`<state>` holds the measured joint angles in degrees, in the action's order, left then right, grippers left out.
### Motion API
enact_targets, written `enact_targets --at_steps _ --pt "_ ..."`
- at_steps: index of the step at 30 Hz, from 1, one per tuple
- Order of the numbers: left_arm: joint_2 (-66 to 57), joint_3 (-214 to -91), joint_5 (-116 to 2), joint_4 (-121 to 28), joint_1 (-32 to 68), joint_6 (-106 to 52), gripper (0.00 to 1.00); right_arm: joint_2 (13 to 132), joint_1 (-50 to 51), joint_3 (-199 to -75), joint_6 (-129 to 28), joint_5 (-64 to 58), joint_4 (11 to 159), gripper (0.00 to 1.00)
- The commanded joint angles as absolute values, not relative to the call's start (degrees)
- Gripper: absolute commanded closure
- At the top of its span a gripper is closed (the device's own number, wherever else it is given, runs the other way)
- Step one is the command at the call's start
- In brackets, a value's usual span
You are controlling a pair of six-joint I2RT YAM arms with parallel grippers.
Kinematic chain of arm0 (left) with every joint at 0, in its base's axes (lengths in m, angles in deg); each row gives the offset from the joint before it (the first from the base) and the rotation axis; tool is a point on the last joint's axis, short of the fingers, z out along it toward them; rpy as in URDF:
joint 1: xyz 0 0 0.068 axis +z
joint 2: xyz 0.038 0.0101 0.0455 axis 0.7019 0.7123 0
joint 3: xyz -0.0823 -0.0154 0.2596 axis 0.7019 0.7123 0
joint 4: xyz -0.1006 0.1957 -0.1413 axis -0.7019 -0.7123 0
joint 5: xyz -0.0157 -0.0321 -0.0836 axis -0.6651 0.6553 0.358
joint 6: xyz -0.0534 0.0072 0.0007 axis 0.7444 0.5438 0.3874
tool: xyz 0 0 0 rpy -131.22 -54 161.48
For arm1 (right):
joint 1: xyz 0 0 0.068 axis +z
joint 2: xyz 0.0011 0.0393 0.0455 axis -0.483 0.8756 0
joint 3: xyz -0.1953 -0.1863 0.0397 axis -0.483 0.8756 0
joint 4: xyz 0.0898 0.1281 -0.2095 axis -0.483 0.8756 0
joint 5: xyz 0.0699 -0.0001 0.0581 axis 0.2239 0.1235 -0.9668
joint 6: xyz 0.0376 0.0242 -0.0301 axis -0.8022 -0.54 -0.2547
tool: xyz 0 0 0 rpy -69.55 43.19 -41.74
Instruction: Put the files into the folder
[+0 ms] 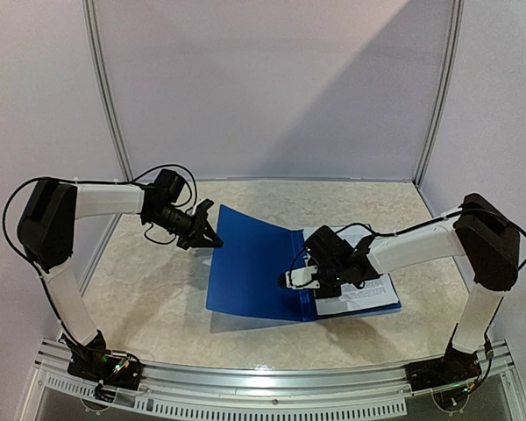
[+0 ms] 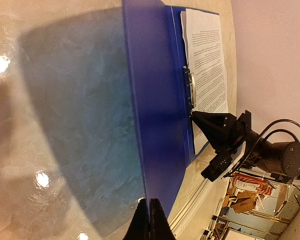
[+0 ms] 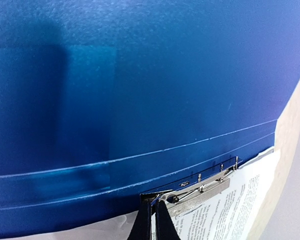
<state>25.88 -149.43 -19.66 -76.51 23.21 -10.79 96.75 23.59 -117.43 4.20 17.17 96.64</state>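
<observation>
At the left of the top view, the left arm reaches in over the pale marbled surface (image 1: pixel 149 281). The left fingers (image 1: pixel 209 233) are pinched narrow on the left edge of the folder (image 1: pixel 254 263), near that cover's upper corner. The folder lies open at the middle of the frame. Its glossy blue left cover is tilted up off the surface, with a shadow beneath it. In the left wrist view the same cover runs up from the closed fingertips, seen almost edge-on.

Right of the cover is the spine with its metal clip (image 3: pixel 202 187). The right fingers (image 3: pixel 152 222) are drawn fully together, with their tips at the near end of the clip. Whether they hold anything there cannot be told.

Furthest right, the files (image 1: pixel 364 303) lie flat on the folder's right half, partly under the right arm. Their printed side faces up and one edge is tucked beside the clip.
</observation>
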Motion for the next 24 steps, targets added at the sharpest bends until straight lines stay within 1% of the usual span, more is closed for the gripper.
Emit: enact_targets --at_steps 1,5,13,17,24 --pt "26.4 -150.0 -18.6 -76.6 22.0 -11.1 1.0 107.2 24.6 -115.7 4.5 17.3 105.6 1.0" --pt "26.6 -150.2 -18.5 -76.5 22.0 -11.1 1.0 105.1 24.9 -115.5 4.0 14.5 105.1 1.0" --pt "26.5 -150.2 -18.4 -76.4 21.8 -11.1 1.0 95.5 25.0 -115.8 3.2 10.2 102.1 1.0" --pt "26.3 -150.1 -18.6 -76.6 21.8 -11.2 1.0 95.4 25.0 -117.8 3.6 10.0 103.3 1.0" --pt "26.5 -150.3 -18.4 -76.8 21.9 -11.3 1.0 96.8 25.0 -117.0 3.4 11.3 104.0 1.0"
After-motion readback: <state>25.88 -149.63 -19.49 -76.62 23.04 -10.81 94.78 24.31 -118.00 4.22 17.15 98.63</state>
